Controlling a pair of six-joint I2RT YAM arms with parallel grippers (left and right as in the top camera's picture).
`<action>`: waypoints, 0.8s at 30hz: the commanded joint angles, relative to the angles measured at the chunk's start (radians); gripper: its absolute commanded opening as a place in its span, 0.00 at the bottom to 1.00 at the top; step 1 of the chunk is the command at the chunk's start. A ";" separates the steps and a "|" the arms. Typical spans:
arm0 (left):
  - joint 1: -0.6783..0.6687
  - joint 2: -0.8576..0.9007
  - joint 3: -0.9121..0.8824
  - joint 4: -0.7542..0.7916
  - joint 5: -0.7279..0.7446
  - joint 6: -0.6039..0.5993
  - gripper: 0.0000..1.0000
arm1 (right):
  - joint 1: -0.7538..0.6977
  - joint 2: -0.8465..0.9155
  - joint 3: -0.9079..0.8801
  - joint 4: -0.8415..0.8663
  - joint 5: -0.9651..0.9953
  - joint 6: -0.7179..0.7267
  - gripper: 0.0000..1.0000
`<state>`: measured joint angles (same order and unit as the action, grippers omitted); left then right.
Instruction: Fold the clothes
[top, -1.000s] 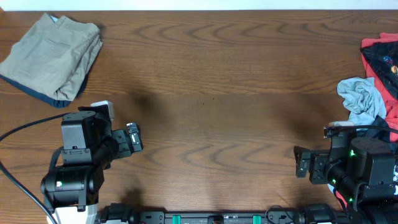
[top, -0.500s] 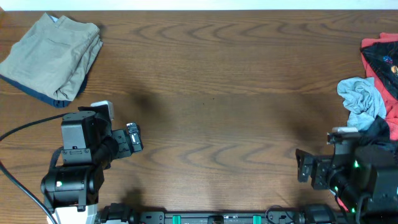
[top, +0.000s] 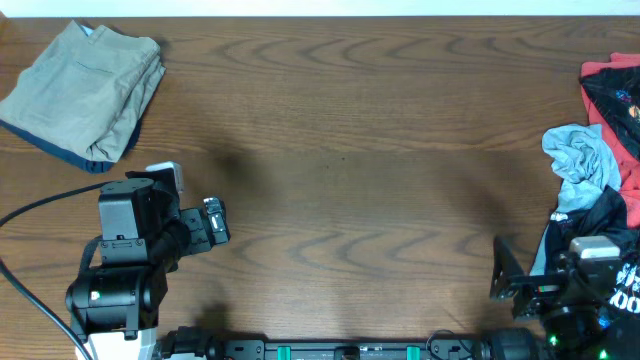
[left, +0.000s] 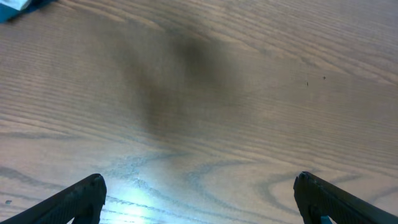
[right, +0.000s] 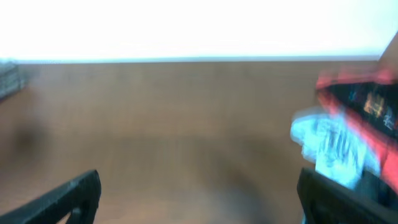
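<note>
Trousers of soft khaki-beige cloth (top: 85, 88) lie folded in a thick, slightly rumpled wad at the far left corner of the brown wood-grain desk (top: 340, 150), with a navy edge showing beneath. By the right edge, a crumpled light-blue garment (top: 582, 155) touches a red-and-black printed garment (top: 612, 90) and a dark limp cloth (top: 590, 215). The left fingers (left: 74, 202) stand wide apart over the grained wood. The right fingers (right: 68, 196), blurred, are spread wide too, near the right-edge pile.

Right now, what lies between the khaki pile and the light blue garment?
Only bare table: the overhead view shows no object on the wood between the khaki pile and the light blue garment.
</note>
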<state>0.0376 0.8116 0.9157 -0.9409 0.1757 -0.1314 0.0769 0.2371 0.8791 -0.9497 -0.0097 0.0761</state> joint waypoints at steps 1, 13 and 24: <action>-0.002 -0.002 -0.006 -0.001 -0.008 -0.005 0.98 | -0.025 -0.087 -0.163 0.147 0.018 -0.057 0.99; -0.002 -0.002 -0.006 -0.001 -0.008 -0.005 0.98 | -0.062 -0.232 -0.779 0.983 0.009 -0.060 0.99; -0.002 -0.002 -0.006 -0.001 -0.008 -0.005 0.98 | -0.078 -0.231 -0.874 0.874 0.002 -0.098 0.99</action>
<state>0.0376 0.8116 0.9142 -0.9405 0.1757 -0.1314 0.0135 0.0116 0.0071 -0.0467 0.0029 -0.0078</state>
